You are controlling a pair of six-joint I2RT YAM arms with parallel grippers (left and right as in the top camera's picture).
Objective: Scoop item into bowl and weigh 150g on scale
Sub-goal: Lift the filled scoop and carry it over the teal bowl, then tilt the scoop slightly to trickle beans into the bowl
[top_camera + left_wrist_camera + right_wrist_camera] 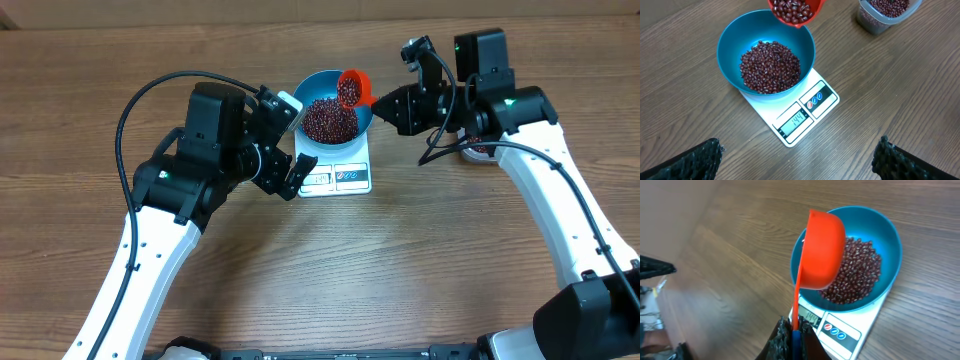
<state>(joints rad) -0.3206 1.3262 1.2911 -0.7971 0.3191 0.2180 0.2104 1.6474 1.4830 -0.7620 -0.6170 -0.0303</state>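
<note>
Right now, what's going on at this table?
The right claw holds a red scoop by its handle, tipped above the blue bowl and loaded with beans. The bowl sits on the white scale, already heaped with beans; the display shows 144. The left claw hangs open nearby, holding nothing. A clear tub of more beans stands apart.

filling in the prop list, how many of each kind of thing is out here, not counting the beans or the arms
blue bowl: 1
scale: 1
orange scoop: 1
clear plastic tub: 1
total: 4
</note>
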